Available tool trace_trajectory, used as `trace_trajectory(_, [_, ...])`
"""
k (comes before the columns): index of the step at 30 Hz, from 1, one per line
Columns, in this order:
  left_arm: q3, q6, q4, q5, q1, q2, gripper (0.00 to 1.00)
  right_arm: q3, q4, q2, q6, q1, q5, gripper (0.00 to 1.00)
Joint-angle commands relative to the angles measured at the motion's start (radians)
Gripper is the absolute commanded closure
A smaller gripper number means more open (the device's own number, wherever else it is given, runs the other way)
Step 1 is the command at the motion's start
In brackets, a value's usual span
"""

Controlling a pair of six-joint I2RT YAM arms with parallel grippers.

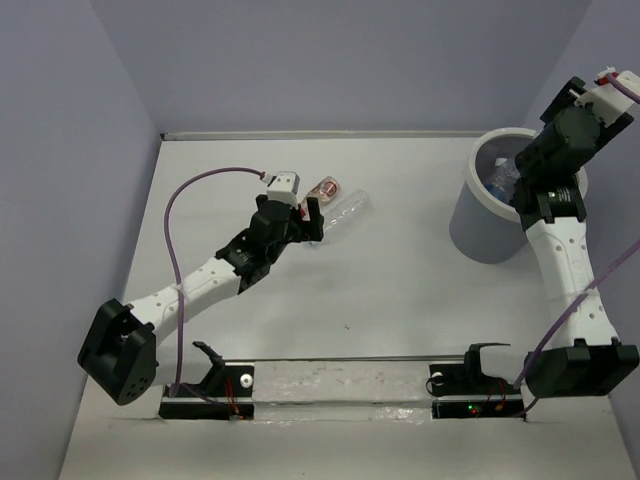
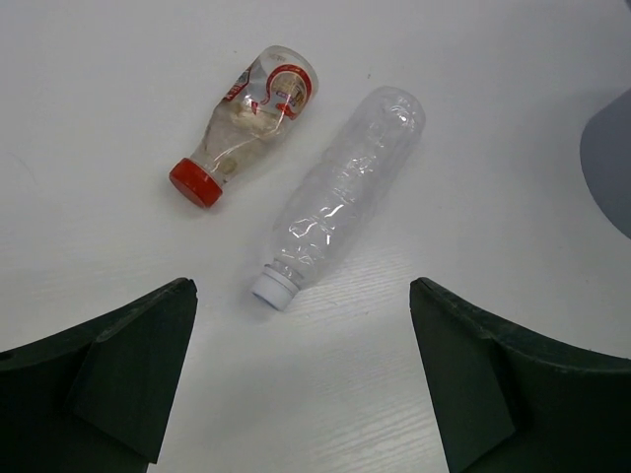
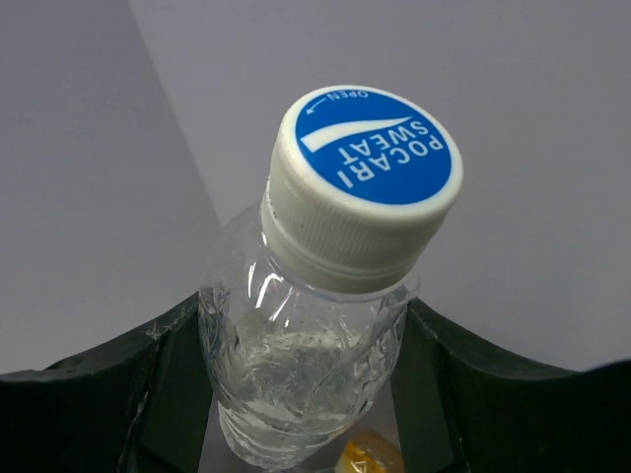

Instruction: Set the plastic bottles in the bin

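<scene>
Right wrist: right jaws are pinching the blue-capped bottle point(image 3: 315, 325) over the bin point(image 1: 478, 225); release looks due. Left jaws are standing spread above the clear bottle point(image 2: 340, 202), needing descent.

Counter point(image 1: 400, 290): we see a white matte top, and the left wrist view shows a faint grain in it.
Back wall point(image 1: 350, 60): plain pale lavender-grey, rising from the counter's far edge.
Left wall point(image 1: 60, 180): the same plain colour, along the counter's left edge.
Right wall point(image 1: 628, 190): the same colour, along the right edge.
Seam strip point(image 1: 330, 134): a thin pale line where the far edge meets the back wall.
Dark speck point(image 1: 347, 326): a small mark near the counter's middle, towards the near edge; we cannot tell what it is.
Bar point(image 1: 340, 360): thin and pale, along the near edge, with a glossy clear strip point(image 1: 330, 388) just beside it.
</scene>
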Motion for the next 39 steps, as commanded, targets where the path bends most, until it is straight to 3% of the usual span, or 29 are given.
trace_trajectory(1, [0.050,0.053,0.047,0.073,0.022,0.040,0.01,0.024,0.025,0.041,-0.056,-0.022,0.018,0.68])
trace_trajectory(7, [0.019,0.082,0.075,0.106,0.025,0.127,0.01,-0.096,0.025,0.047,0.049,-0.090,-0.060,0.64])
trace_trajectory(8, [0.020,0.090,0.073,0.123,0.026,0.138,0.01,-0.120,0.023,0.044,0.056,-0.090,-0.059,0.46])
trace_trajectory(11, [0.028,0.104,0.061,0.124,0.026,0.175,0.01,-0.139,0.023,0.024,0.073,-0.090,-0.068,0.15])
trace_trajectory(13, [0.033,0.117,0.070,0.132,0.026,0.193,0.01,-0.134,0.009,-0.002,0.098,-0.090,-0.094,0.08])
trace_trajectory(18, [0.066,0.151,0.070,0.133,0.026,0.238,0.01,-0.126,-0.083,-0.089,0.282,-0.090,-0.220,0.06])
trace_trajectory(21, [0.097,0.177,0.085,0.163,0.026,0.286,0.01,-0.276,-0.014,-0.207,0.456,-0.090,-0.490,0.07])
trace_trajectory(26, [0.239,0.215,0.044,0.190,0.026,0.421,0.01,-0.401,-0.020,-0.322,0.589,-0.090,-0.799,0.07])
trace_trajectory(28, [0.281,0.222,0.010,0.178,0.026,0.486,0.01,-0.438,-0.020,-0.359,0.619,-0.090,-0.978,0.07])
trace_trajectory(31, [0.341,0.229,-0.010,0.156,0.026,0.543,0.01,-0.516,-0.014,-0.413,0.661,-0.061,-1.118,0.07])
trace_trajectory(38, [0.441,0.255,-0.065,0.106,0.026,0.662,0.01,-0.605,-0.046,-0.488,0.675,-0.027,-1.297,0.07])
trace_trajectory(39, [0.447,0.254,-0.067,0.120,0.026,0.676,0.07,-0.625,-0.038,-0.497,0.681,-0.027,-1.312,0.07])
